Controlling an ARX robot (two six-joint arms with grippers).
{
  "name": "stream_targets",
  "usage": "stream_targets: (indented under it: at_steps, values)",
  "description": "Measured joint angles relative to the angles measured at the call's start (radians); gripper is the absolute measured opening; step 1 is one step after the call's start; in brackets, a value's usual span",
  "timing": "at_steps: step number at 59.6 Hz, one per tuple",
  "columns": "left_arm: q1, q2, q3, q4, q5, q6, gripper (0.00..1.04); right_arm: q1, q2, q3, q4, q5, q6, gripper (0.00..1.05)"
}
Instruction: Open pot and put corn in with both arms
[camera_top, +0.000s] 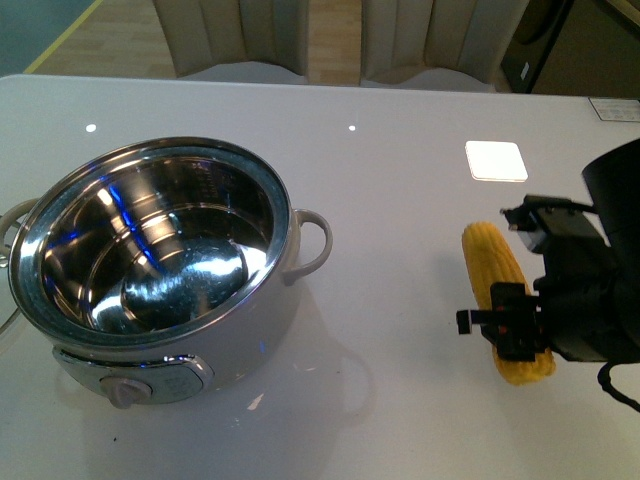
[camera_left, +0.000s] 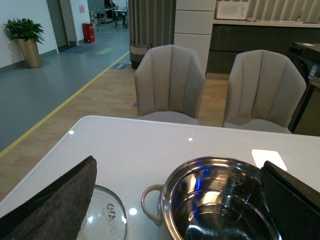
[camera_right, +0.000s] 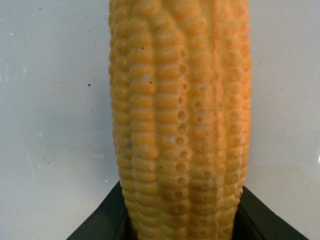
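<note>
Beige upholstered chairs (camera_left: 170, 82) stand behind a glossy white tabletop (camera_top: 400, 90) that carries everything. On its left side sits the electric pot (camera_top: 270, 320), already uncovered. Its steel interior shows only reflections, and nothing lies in it. The glass lid (camera_left: 107, 220) rests flat on the tabletop just beside the pot, on the side away from the corn.

The corn cob (camera_top: 490, 260) lies on the tabletop well apart from the pot, to the right. Its long axis runs roughly away from the robot, with the tapered tip at the far end. The right end effector (camera_top: 520, 335) is at the cob's near, thicker end. In the right wrist view its fingers (camera_right: 100, 225) close against both sides of the cob. From there the pot lies to the left, so the carry looks to be a lift and a leftward swing over the rim.

The left end effector (camera_left: 178, 165) is held back on the robot's side of the pot, spread wide and holding nothing.
</note>
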Motion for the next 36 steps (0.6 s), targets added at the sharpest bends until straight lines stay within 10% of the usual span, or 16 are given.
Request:
stream_targets:
  at_steps: [36]
  values:
    - [0.0, 0.0, 0.0, 0.0, 0.0, 0.0, 0.98, 0.174, -0.321, 0.186, -0.122, -0.167, 0.229, 0.23]
